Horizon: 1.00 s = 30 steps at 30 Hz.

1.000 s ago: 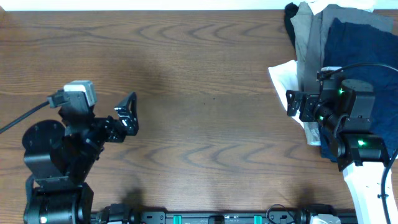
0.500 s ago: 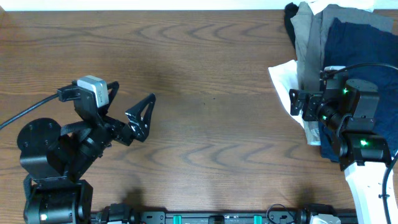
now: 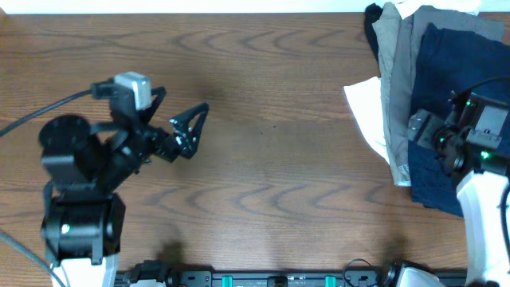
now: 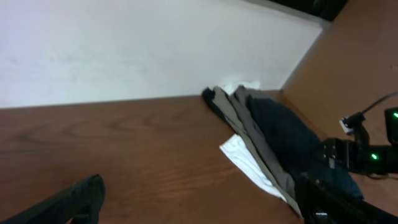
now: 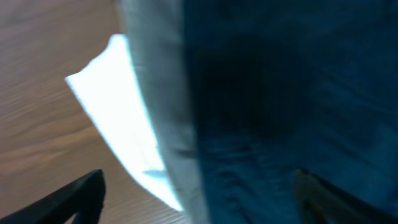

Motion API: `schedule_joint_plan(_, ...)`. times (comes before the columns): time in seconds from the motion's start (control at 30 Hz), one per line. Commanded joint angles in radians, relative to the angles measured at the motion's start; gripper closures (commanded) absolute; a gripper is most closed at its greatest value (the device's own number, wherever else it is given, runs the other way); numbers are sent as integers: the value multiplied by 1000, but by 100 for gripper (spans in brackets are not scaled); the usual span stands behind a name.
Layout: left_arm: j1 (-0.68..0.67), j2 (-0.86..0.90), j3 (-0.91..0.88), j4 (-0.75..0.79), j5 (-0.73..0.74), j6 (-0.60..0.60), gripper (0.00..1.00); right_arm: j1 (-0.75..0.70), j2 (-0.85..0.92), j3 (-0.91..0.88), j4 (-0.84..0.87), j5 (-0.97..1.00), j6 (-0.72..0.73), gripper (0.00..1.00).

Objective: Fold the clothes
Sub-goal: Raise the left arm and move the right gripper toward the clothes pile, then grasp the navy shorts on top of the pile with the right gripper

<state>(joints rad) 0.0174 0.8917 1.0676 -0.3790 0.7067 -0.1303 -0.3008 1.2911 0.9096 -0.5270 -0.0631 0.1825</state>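
Right gripper [image 5: 199, 199], jaws spread, hovers over the navy garment [image 3: 454, 64] topping the clothes [image 3: 398, 80] along the right edge of the desk [image 3: 271, 183], poised, I judge, to grab; my left gripper [image 3: 194, 130] hangs open near the left edge.

Robotics lab bench: wood-grain table [image 3: 263, 183], bare white wall [image 4: 124, 50], cabled robot arm [image 3: 80, 167].

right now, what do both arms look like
The left arm is black with a grey camera box and a black cable. The left gripper has black triangular open-frame fingers. The right arm is black with green lights, a black cable and a white lower link.
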Motion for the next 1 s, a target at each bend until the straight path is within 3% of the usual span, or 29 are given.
schedule_joint_plan(0.0,-74,43,23,11,-84,6,2,-48,76,64,-7,14,23,15)
schedule_joint_plan(0.1,-167,77,23,6,-220,7,2,-62,133,85,-15,14,8,23)
schedule_joint_plan(0.4,-396,129,23,-16,-633,33,2,-38,257,89,-7,11,-69,27)
schedule_joint_plan(0.87,-593,267,23,-39,-925,32,2,30,375,89,159,7,-72,29)
schedule_joint_plan(0.97,-617,299,23,-39,-949,32,2,34,395,89,165,19,-71,34)
